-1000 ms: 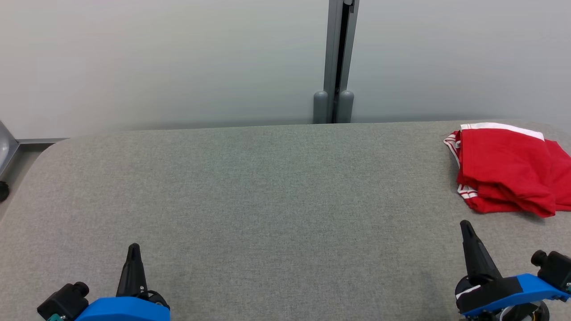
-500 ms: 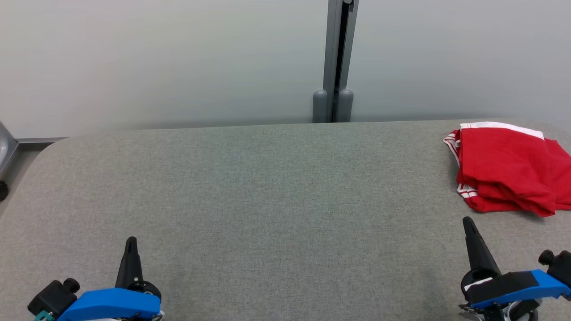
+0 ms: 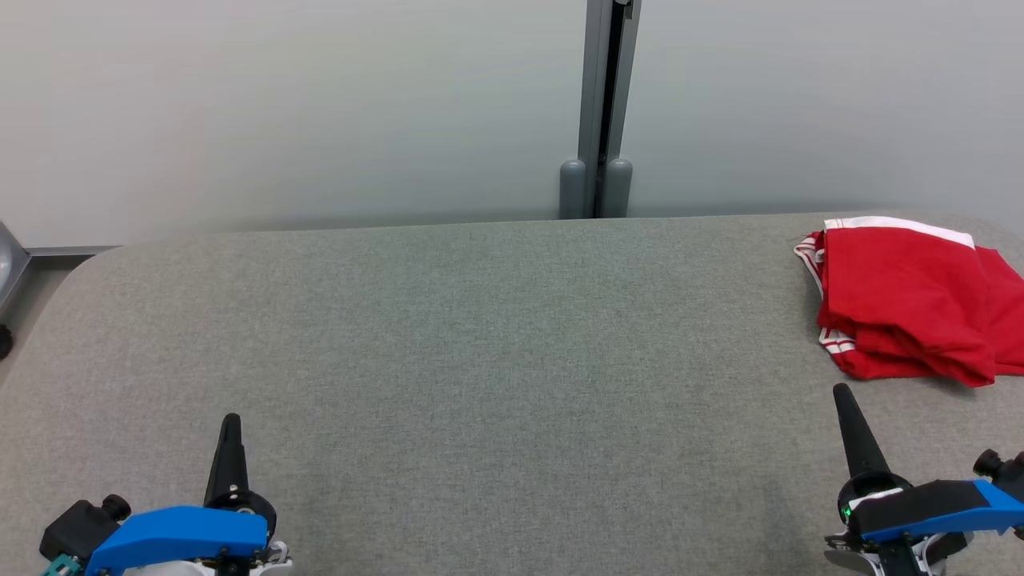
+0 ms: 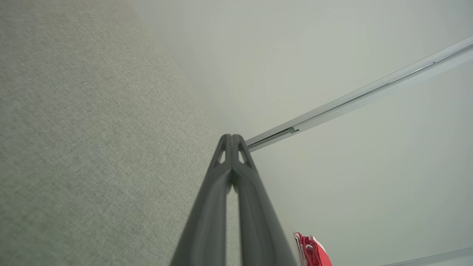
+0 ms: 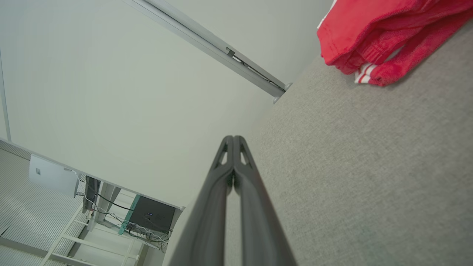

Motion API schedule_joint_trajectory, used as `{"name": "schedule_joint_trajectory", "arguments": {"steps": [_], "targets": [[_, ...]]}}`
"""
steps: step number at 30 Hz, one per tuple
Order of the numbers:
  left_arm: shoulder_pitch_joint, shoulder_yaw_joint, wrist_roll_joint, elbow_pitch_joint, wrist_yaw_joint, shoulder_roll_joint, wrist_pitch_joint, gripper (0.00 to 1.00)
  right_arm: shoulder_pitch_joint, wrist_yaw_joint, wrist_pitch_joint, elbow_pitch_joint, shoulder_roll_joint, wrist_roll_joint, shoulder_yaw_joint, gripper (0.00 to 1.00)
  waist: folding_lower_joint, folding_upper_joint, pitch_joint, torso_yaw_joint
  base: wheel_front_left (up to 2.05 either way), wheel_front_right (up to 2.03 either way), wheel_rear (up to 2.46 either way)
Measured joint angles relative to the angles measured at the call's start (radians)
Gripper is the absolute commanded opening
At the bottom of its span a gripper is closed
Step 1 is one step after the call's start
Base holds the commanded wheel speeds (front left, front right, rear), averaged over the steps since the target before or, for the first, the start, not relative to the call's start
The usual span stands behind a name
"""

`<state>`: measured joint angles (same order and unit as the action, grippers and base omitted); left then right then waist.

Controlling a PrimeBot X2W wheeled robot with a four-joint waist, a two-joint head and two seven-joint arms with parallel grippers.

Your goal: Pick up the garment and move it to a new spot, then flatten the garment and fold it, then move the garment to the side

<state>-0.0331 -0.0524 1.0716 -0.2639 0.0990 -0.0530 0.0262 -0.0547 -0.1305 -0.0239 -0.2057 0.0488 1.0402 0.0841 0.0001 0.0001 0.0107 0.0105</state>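
Fingers of left gripper (image 3: 230, 422) and right gripper (image 3: 841, 394) pressed together, empty, over grey table (image 3: 480, 360). Folded red garment (image 3: 904, 300) lies far right, clear of both.

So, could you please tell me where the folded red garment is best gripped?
On the garment, probably the near edge by the white-striped corner, coming from the front with the right gripper: the folded layers stack into a thick lip there, facing it.

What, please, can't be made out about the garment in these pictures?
Head view: the folded red fabric garment with white stripes runs off the right edge.
Left wrist view: small, cut by the bottom edge.
Right wrist view: cut by the top edge.
Its type: hidden by its own folds.
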Motion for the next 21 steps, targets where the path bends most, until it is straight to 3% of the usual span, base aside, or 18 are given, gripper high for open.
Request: {"name": "schedule_joint_trajectory", "arguments": {"steps": [21], "targets": [[-0.030, -0.025, 0.204, 0.007, 0.010, 0.001, -0.053, 0.00, -0.020, 0.000, -0.034, -0.014, 0.000, 0.214, 0.011, 0.00, 0.0000, 0.0000, -0.004, -0.003, 0.00, 0.00, 0.00]]}}
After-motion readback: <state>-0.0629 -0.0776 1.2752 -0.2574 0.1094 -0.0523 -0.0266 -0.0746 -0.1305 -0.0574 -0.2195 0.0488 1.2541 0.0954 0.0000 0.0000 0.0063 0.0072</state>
